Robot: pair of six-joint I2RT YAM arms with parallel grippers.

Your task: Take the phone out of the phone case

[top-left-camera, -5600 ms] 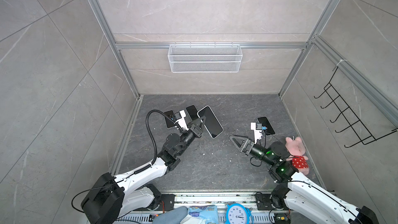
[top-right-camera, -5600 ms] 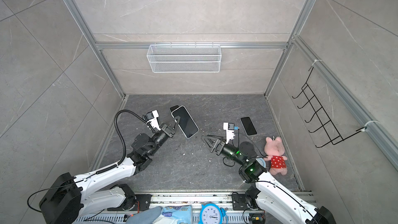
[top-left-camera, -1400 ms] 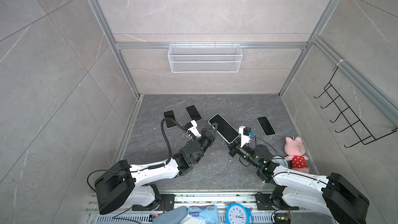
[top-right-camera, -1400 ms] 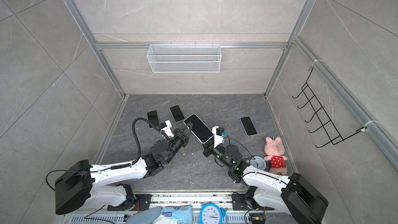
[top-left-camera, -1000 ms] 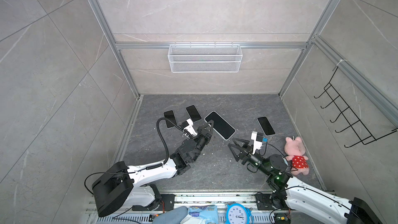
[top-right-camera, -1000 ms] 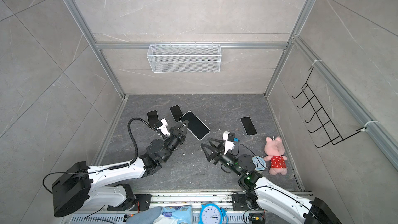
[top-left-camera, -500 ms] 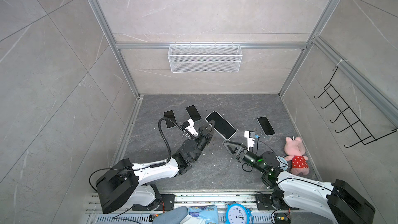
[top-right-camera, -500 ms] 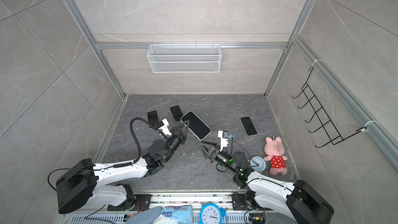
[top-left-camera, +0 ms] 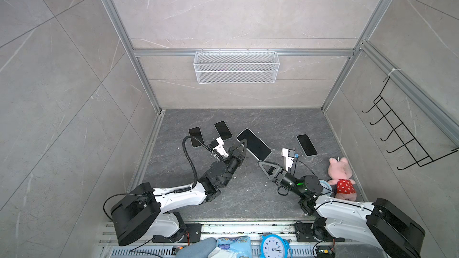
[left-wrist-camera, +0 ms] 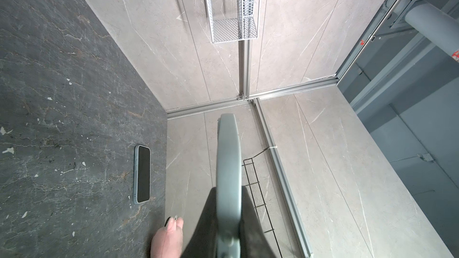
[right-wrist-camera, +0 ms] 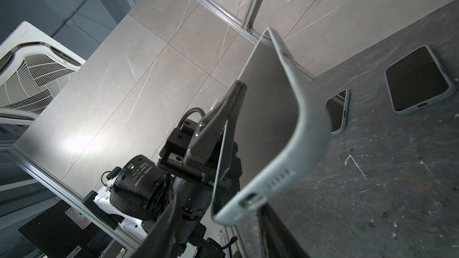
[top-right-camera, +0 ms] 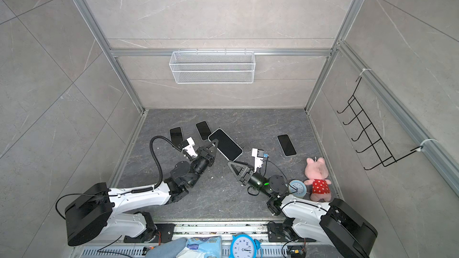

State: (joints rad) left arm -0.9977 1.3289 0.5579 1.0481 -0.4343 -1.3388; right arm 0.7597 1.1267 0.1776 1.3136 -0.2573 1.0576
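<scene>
The phone (top-left-camera: 253,144) (top-right-camera: 225,144) has a dark screen and sits inside a pale grey phone case (right-wrist-camera: 310,125). It is held tilted above the dark floor. My left gripper (top-left-camera: 242,145) (top-right-camera: 214,145) is shut on its long side, and in the left wrist view the case edge (left-wrist-camera: 228,170) runs straight out from between the fingers. My right gripper (top-left-camera: 260,162) (right-wrist-camera: 223,232) is open at the phone's lower end. The end with the port sits between its two fingers, with a gap on one side.
Three more cased phones lie flat on the floor (top-left-camera: 196,137) (top-left-camera: 223,130) (top-left-camera: 307,145). A pink plush pig (top-left-camera: 341,178) and a small blue clock (top-left-camera: 324,184) sit at the right wall. A wire basket (top-left-camera: 236,67) hangs on the back wall, a hook rack (top-left-camera: 397,135) on the right.
The left gripper has carried the phone from the back left towards the middle. The right gripper has come up to the phone's lower end, and its jaws have narrowed.
</scene>
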